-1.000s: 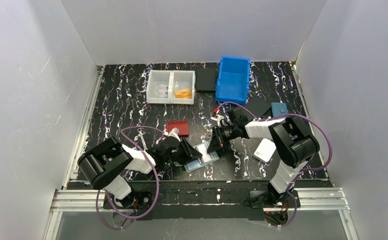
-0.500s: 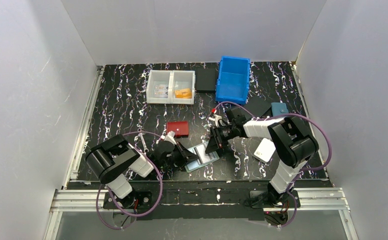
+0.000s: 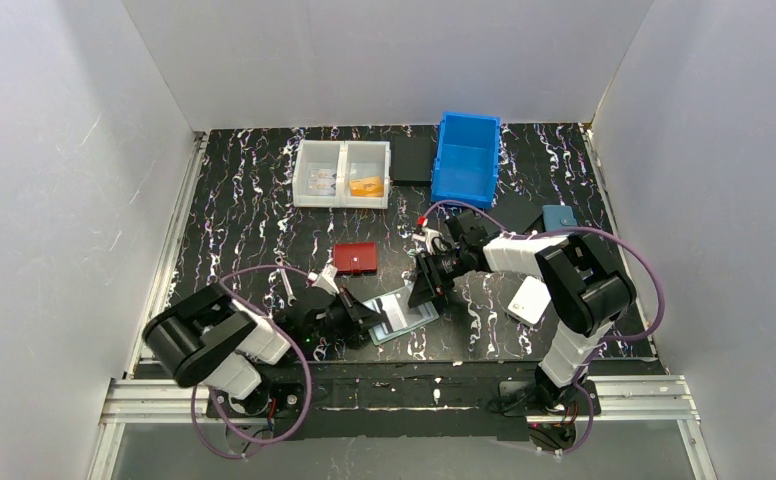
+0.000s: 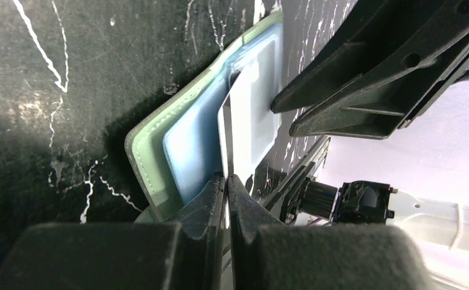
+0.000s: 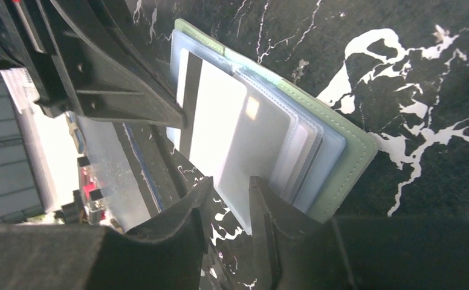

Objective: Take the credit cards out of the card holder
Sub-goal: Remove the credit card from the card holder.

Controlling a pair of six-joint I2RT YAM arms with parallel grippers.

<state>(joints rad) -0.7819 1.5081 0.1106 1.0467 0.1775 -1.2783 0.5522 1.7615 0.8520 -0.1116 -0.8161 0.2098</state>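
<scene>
The sage-green card holder (image 3: 411, 318) lies open on the table near the front; it also shows in the left wrist view (image 4: 142, 152) and the right wrist view (image 5: 347, 162). My left gripper (image 3: 367, 318) is shut on the edge of a pale credit card (image 4: 243, 115) with a black stripe (image 5: 190, 103), which sticks partly out of a clear inner pocket. My right gripper (image 3: 427, 291) stands at the holder's far edge, jaws narrowly apart, with a corner of a clear sleeve (image 5: 239, 208) between its fingers (image 5: 267, 208). An orange card (image 3: 367, 185) lies in the white tray.
A red wallet (image 3: 354, 257) lies behind the left gripper and a white wallet (image 3: 530, 299) to the right. A two-part white tray (image 3: 316, 160), black pads (image 3: 412, 160), a blue bin (image 3: 467, 158) and a teal case (image 3: 560, 218) stand further back. White walls enclose the table.
My left gripper has drawn back to the left and toward the front edge, and the pale card now shows further out of the holder. The right gripper has shifted slightly left.
</scene>
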